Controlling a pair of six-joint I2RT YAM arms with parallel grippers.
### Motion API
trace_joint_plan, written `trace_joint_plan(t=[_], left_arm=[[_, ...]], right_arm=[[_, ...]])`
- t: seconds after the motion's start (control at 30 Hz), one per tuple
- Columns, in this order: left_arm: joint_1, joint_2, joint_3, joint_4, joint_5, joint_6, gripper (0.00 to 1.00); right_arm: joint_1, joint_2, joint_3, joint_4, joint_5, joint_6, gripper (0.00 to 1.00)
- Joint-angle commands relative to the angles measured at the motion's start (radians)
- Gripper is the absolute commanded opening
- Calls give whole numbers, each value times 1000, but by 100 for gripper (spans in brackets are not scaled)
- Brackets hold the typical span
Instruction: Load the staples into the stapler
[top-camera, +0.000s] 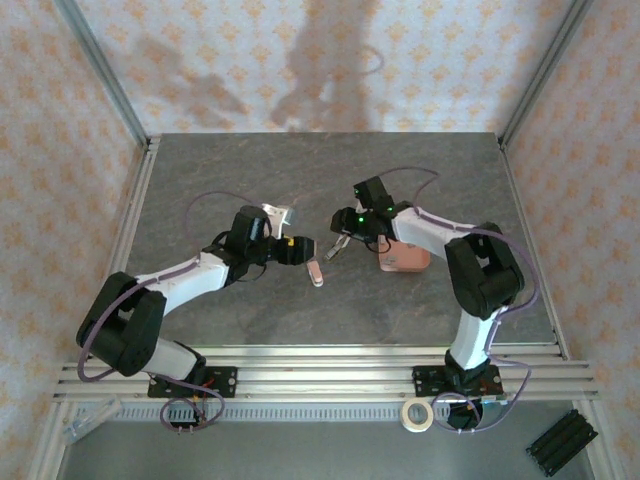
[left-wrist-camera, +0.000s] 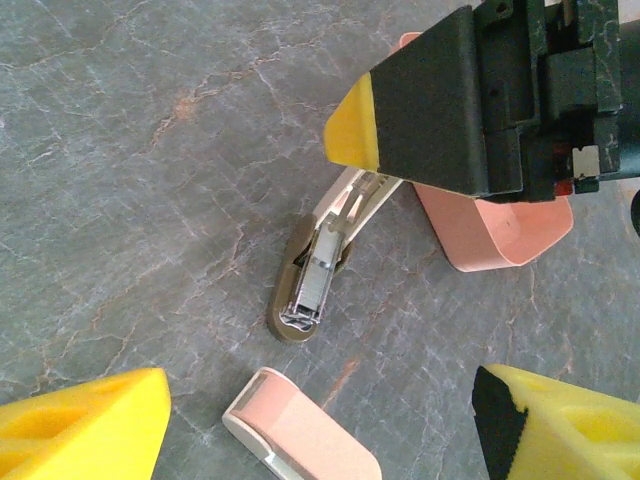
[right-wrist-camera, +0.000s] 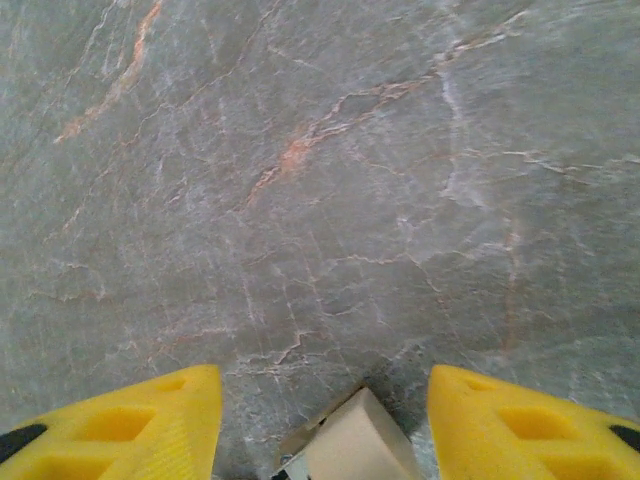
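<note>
Nearest us, the left gripper (left-wrist-camera: 322, 405) is hanging wide open with nothing in it, its blunt yellow pads (left-wrist-camera: 90, 430) looking soft and wedge-shaped. Between them a pink shell (left-wrist-camera: 300, 435) is lying flat on the table (left-wrist-camera: 120, 150). It is smooth pale plastic, round-ended, with a cream rim, and we can't tell whether it is joined to anything. Just past it the stapler (left-wrist-camera: 312, 275) is lying opened on the grey veined stone, an olive rounded base carrying a slim bright metal channel (left-wrist-camera: 322, 255). A silvery strip is sitting in that channel, and we're guessing it is the staples (left-wrist-camera: 314, 285), though it could be the pusher. Further on, the right gripper (right-wrist-camera: 322, 400) is hovering over the stapler's rear end, jaws parted with daylight on both sides of the beige tip, so it is gripping nothing. Just beside and behind it the salmon tray (left-wrist-camera: 500, 235) is sitting with thin glossy walls. We're judging the danger to be sliding. The stone looks slick and the stapler light, so a lopsided squeeze at the rear could spin it, tip the strip out of its channel, or shove it against the tray. The wide left pads could also clip the shell.
</note>
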Motion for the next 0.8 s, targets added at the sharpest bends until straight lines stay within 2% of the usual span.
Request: trace_joint_plan(t=[0.0,0.3,0.7,0.77], left_arm=[[9,-14,-10,-9,-33,6,80],[10,4,-11,-7,-21,7,81],[10,-52,-47,-22,-34,19,81],[9,-61,-52,-25,-34,19,81]], right_arm=[[-5,-5,25,20,-54,-31,51],[41,-6,42,-58,-59,-120,45],[126,46,104,-232,33,-206,45],[135,57,114,-250,42,-208,42]])
